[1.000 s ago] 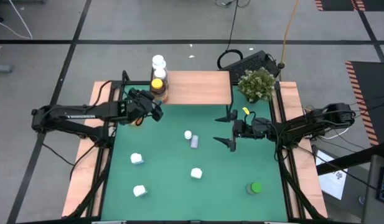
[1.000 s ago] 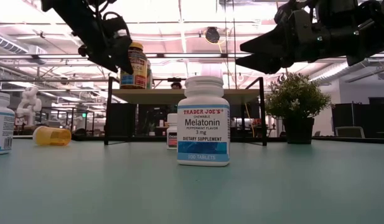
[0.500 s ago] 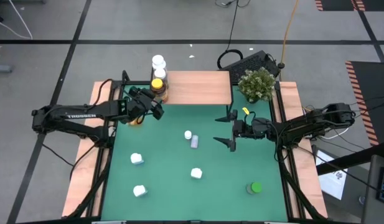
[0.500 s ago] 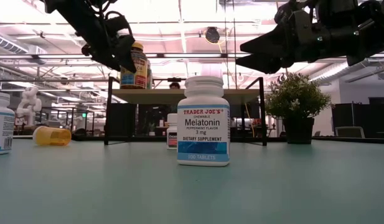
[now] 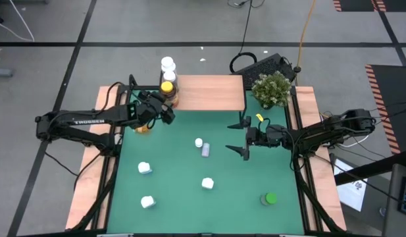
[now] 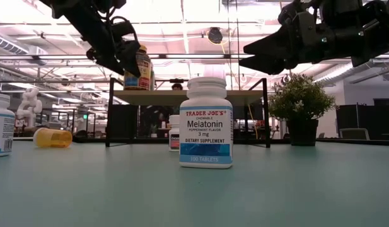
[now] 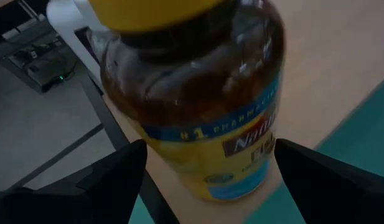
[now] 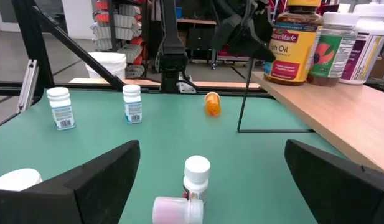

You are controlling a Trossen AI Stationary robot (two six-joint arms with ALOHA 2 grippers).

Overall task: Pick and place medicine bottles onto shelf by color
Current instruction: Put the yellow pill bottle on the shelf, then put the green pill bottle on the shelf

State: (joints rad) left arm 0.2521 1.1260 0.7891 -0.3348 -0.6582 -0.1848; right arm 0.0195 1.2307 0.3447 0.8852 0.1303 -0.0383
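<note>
An amber-brown bottle with a yellow lid (image 5: 166, 90) stands upright at the left end of the wooden shelf top (image 5: 209, 92), in front of two white bottles (image 5: 168, 70). My left gripper (image 5: 167, 113) is open at that corner. In the left wrist view its fingers (image 7: 104, 180) stand on either side of the amber bottle (image 7: 198, 106) with gaps showing. My right gripper (image 5: 239, 137) hangs open above the green table, right of a standing white bottle (image 5: 199, 142) and a lying one (image 5: 206, 151). An orange bottle (image 6: 53, 137) lies on its side under my left arm.
Three more white bottles (image 5: 145, 168) (image 5: 207, 183) (image 5: 147, 201) and a green one (image 5: 270, 198) stand on the near half of the table. A potted plant (image 5: 272, 89) sits at the shelf's right end. The rest of the shelf top is bare wood.
My left gripper has moved a little toward the far edge and closer around the amber bottle on the shelf, staying open. The amber bottle has been nudged a little back and to the right; the right arm and the other bottles have kept still.
</note>
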